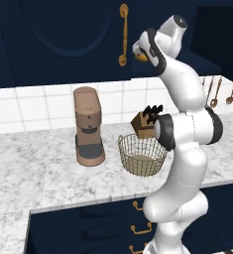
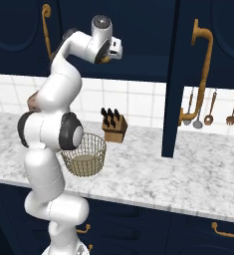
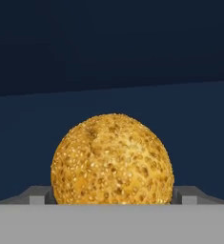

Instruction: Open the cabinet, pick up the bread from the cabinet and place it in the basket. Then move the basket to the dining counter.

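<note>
The bread [image 3: 112, 159], a round seeded golden bun, lies inside the dark navy cabinet [image 1: 63, 30], low on its shelf. My gripper [image 3: 112, 195] is around it, with a finger tip [image 3: 41, 195] against each side of the bun. From the base the hand [image 1: 139, 53] reaches up into the cabinet, and a bit of orange bread [image 1: 142, 57] shows at it. One cabinet door [image 2: 188, 74] stands open, edge-on, with its long brass handle. The wire basket [image 1: 142, 155] sits below on the marble counter, beside my arm. The dining counter is out of view.
A brown coffee machine [image 1: 88, 126] stands left of the basket. A knife block [image 2: 113, 128] sits behind it by the tiled wall. Utensils [image 2: 208, 107] hang on the wall at the right. Navy drawers with brass pulls [image 1: 140, 228] run under the counter.
</note>
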